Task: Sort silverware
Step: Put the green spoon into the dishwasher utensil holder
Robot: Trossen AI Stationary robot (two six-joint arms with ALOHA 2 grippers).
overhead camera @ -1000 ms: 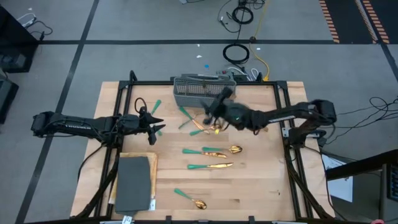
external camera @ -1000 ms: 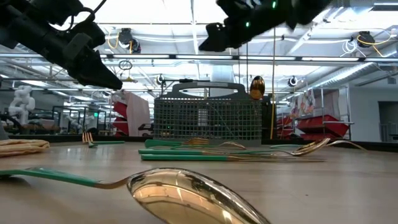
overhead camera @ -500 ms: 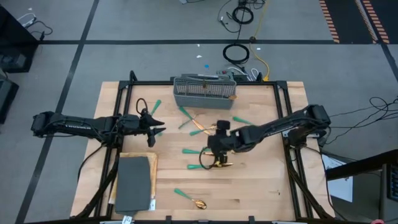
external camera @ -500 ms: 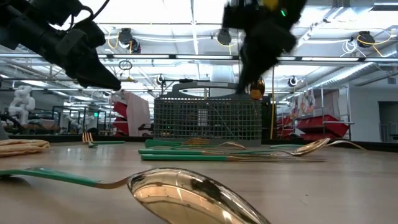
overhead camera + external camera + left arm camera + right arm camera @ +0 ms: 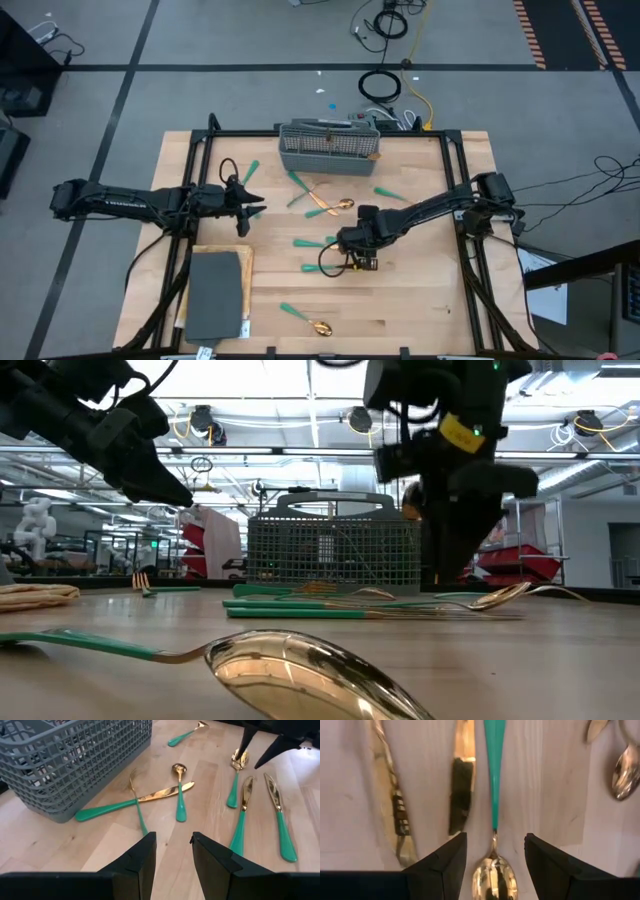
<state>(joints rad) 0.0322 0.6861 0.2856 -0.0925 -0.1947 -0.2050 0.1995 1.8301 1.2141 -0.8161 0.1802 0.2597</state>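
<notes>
High view: right gripper (image 5: 350, 250) low over cutlery mid-table (image 5: 420, 300); left gripper (image 5: 250, 200) near left edge; caddy (image 5: 328, 147) at far edge.
Low view: spoon (image 5: 290, 670) at near edge.
Left wrist view: fingers (image 5: 140, 862) apart, empty.
Right wrist view: fingers (image 5: 442, 860) wide, straddling a spoon's neck (image 5: 494, 837), not gripping; knives (image 5: 461, 775) alongside.

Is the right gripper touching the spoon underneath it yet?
Apart. In the right wrist view the right gripper stands open, and the spoon lies on the table with bare wood showing either side of it.
</notes>
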